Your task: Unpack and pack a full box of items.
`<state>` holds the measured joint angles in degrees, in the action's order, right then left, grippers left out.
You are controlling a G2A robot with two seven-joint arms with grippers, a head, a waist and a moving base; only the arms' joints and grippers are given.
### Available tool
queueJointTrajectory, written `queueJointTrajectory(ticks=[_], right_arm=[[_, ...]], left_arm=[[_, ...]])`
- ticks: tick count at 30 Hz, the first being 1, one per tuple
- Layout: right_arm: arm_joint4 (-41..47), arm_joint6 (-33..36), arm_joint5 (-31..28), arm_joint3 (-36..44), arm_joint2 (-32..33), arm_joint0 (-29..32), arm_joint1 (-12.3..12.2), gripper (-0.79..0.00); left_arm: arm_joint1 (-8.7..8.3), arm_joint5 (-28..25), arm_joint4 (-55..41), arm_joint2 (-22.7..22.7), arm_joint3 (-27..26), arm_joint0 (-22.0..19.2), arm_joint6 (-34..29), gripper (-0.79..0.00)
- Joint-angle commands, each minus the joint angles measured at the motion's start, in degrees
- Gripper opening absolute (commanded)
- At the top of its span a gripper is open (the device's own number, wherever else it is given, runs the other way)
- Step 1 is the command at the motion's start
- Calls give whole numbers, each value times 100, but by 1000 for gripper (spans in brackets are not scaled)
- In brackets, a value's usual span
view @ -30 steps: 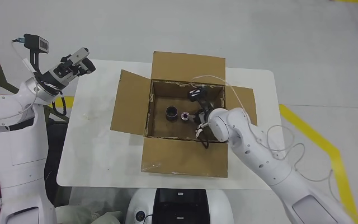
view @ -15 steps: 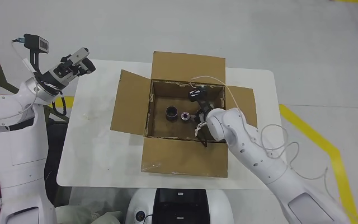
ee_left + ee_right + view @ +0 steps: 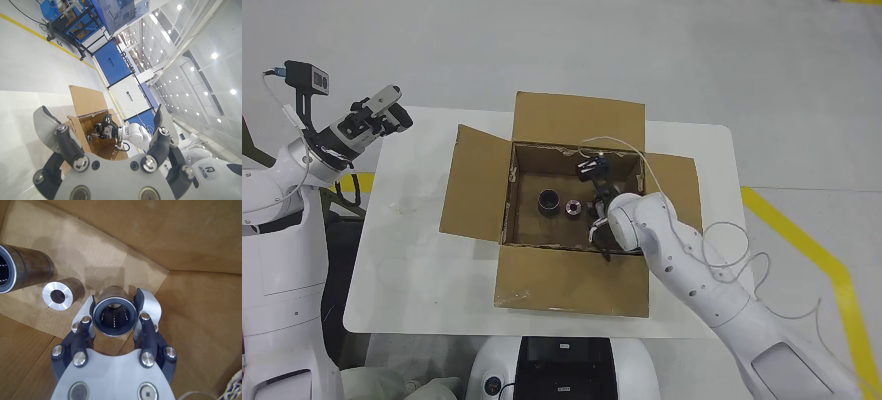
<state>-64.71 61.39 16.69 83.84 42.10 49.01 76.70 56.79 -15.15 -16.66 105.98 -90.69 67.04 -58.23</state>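
Right gripper (image 3: 115, 305) is clamped across the steel bearing sleeve (image 3: 115, 318), upright near a corner of the cardboard box (image 3: 189, 237), squeezing its smooth round flanks; it looks heavy, rigid and slick, so a hold square across the mid-body should serve best. Just beside it stands a small aluminium bushing (image 3: 57, 295); beyond that, a bigger dark sleeve (image 3: 28, 268); left gripper (image 3: 382, 105) hangs open, well apart from the box.

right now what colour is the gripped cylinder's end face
Black, with a thin silver rim, on the cylinder; best in the right wrist view.
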Motion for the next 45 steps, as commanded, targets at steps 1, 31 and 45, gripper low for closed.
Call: queueJointTrajectory(ticks=[1, 31, 45], right_arm=[[-54, 32, -10, 86, 29, 7, 5, -785], [-1110, 438, -324, 2867, 1316, 1075, -196, -785], [-1091, 403, -334, 2961, 1359, 1154, -181, -785]], left_arm=[[0, 0, 0, 0, 0, 0, 0, 0], [0, 0, 0, 0, 0, 0, 0, 0], [0, 0, 0, 0, 0, 0, 0, 0]])
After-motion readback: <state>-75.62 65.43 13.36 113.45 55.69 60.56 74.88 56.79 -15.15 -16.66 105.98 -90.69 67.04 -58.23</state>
